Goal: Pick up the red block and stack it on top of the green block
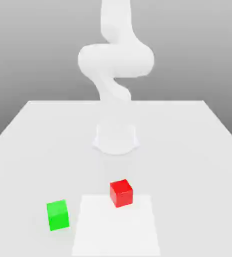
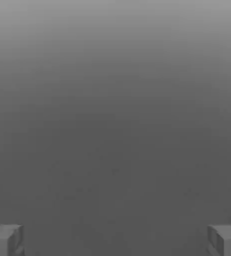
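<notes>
1. Fingers [image 2: 1,245] stood wide apart in the hand view, one at either side, with nothing held between them. The gripper [image 2: 115,241] was open and empty, and only a grey backdrop lay beyond it.

2. The arm [image 1: 116,60] rose above its base [image 1: 116,139] at the far part of the table [image 1: 188,150], well apart from both blocks.

3. The red block [image 1: 121,193] sat at the far edge of the pale panel [image 1: 116,231], near the middle of the exterior view. It rested flat, turned a little, and nothing touched it.

4. The green block [image 1: 58,215] rested beside the panel, toward the exterior view's left and somewhat closer to that camera. Its top was bare — ready, I judged, to take the other cube.

5. The task looked to be at its very start: the approach to the red block was the step in hand, with grasp, lift and stacking all undone.

6. The next move called for bringing the hand over the red block, pointing it down and matching the cube's slight turn, so that the fingers could pass along opposite faces. A descent out of line risked nudging or twisting the cube — centring came first, and closing only once the fingers were low enough.
</notes>
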Controlling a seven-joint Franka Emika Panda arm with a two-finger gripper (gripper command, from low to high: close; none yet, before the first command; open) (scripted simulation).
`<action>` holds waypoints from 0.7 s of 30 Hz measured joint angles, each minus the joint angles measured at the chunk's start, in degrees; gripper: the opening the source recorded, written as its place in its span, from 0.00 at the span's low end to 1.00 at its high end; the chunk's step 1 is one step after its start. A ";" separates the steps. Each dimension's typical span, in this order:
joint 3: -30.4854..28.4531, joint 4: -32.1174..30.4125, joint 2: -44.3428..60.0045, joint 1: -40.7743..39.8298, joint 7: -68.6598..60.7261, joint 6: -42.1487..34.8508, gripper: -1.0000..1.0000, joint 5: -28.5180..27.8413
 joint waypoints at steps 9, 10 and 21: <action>-1.21 -16.76 14.48 2.32 -7.08 12.14 0.50 -1.54; -1.46 -18.70 16.14 2.60 -7.98 13.53 0.50 -1.63; -2.83 -32.76 45.15 5.13 -18.55 36.67 0.50 1.23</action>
